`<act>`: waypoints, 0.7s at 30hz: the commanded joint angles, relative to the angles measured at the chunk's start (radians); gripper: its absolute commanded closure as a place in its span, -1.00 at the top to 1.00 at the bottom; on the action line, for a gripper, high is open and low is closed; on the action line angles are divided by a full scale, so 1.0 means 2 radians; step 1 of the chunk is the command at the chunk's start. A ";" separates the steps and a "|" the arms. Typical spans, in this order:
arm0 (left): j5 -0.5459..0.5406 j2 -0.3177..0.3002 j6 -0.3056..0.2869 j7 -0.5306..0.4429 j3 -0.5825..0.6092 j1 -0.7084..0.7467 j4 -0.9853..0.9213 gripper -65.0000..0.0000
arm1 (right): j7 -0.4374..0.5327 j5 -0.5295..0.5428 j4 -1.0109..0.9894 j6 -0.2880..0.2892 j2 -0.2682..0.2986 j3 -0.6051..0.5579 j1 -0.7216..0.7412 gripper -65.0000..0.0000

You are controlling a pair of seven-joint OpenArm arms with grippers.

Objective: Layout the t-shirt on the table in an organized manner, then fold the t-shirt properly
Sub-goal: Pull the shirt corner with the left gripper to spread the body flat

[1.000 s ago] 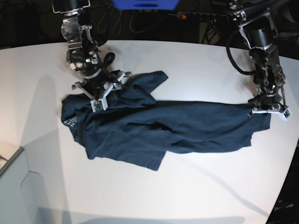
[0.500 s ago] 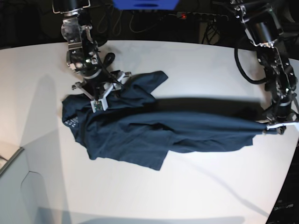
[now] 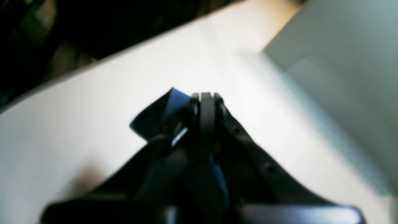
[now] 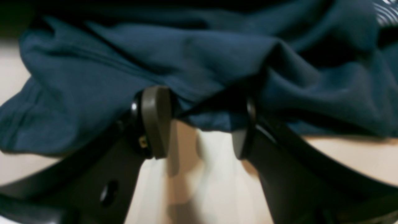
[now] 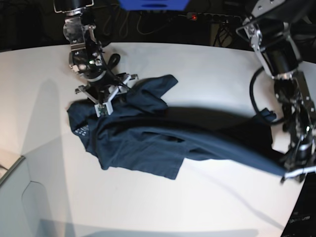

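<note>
The dark navy t-shirt lies crumpled across the white table, drawn out into a long strip toward the front right. My left gripper is shut on that far right end, near the table's right edge. Its wrist view shows the shut gripper with a flap of the blue t-shirt sticking out beside it. My right gripper stands open at the shirt's back left edge. In its wrist view the right gripper straddles a fold of the t-shirt hem, with bare table between the fingers. A white print shows at the shirt's left end.
A grey panel sits at the front left corner, and the left wrist view also shows the grey panel. Behind the table's curved far edge lie cables and a power strip with a red light.
My left gripper has shut on the shirt's right end and pulled it toward the front right, stretching the cloth and dragging the bulk slightly right. The right gripper has hardly moved.
</note>
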 commanded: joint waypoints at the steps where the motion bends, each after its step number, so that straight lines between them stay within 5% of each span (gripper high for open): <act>1: 0.000 -0.001 -0.004 -0.010 0.008 -0.025 0.003 -1.00 | -0.024 -0.002 0.001 0.000 0.002 0.001 -0.006 -0.08; 9: 0.001 0.001 -0.003 -0.021 0.090 -0.157 -0.155 -1.00 | -0.024 -0.002 0.002 0.000 0.008 0.002 -0.034 -0.08; 15: 0.002 -0.004 -0.003 -0.100 0.096 -0.243 -0.351 -0.95 | -0.024 -0.002 0.003 0.000 0.007 0.002 -0.051 -0.08; 21: -0.002 -0.011 -0.006 -0.076 0.096 -0.228 -0.375 -0.07 | -0.024 -0.002 0.003 0.000 0.007 0.002 -0.058 -0.08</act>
